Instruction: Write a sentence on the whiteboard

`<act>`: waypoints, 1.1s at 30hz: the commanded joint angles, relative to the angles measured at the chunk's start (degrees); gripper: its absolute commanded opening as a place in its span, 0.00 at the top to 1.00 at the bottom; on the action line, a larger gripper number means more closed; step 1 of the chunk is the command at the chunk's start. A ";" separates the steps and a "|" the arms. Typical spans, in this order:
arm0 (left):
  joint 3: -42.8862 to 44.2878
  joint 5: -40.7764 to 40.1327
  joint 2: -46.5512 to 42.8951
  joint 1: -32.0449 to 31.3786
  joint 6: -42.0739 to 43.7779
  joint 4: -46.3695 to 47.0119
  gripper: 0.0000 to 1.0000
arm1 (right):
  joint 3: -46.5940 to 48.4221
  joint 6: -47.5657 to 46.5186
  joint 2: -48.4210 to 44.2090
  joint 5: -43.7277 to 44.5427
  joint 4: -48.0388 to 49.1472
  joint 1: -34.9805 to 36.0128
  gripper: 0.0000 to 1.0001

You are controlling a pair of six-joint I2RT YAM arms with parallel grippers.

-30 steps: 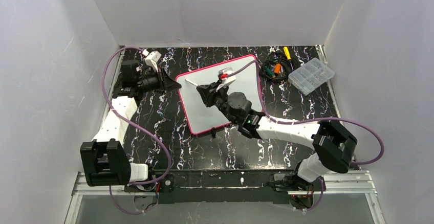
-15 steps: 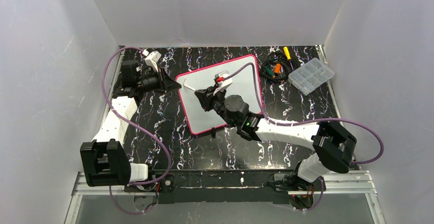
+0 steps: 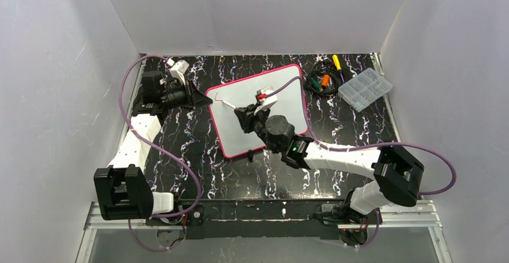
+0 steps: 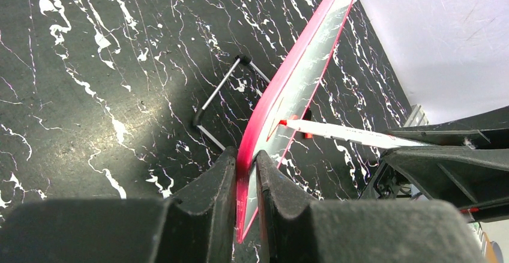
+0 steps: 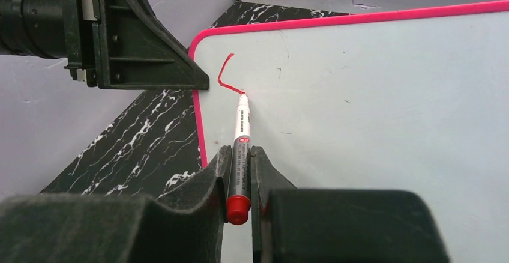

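— Pink-red trim ran round the whiteboard [image 3: 288, 95], which lay slantwise on the black marbled tabletop [image 3: 180, 137] in the overhead view. What was at its left corner?

— The left gripper [image 3: 201, 99], closed on that corner's edge. The right gripper [image 3: 245, 114] hung over the board's left half, clamped on a red marker [image 3: 228, 104] that pointed at the same corner. A clear compartment box [image 3: 365, 89] and a tangle of cables and tools [image 3: 321, 80] sat well apart at the far right.

— And the left wrist view?

— The left gripper [image 4: 245, 158] pinched the pink rim, its jaws nearly together. The whiteboard [image 4: 300, 65] ran away edge-on, with a bent wire stand [image 4: 219, 98] on the tabletop [image 4: 90, 65] just beside it. The marker [image 4: 342, 132] tip touched the board's face.

— The right wrist view?

— The right gripper [image 5: 240, 152] stood narrow, with the marker [image 5: 242, 134] squeezed between its fingers and its red end nearest the lens. The tip rested on the whiteboard [image 5: 372, 95]. Of the sentence [image 5: 225, 74], one hooked red stroke showed, ending at that tip. The left gripper [image 5: 180, 77] met the corner just beside it.
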 commanded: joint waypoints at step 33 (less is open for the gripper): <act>-1.02 -0.96 -2.28 -0.45 0.67 -2.11 1.00 | -0.67 -2.73 -5.61 -0.80 -0.71 2.77 0.99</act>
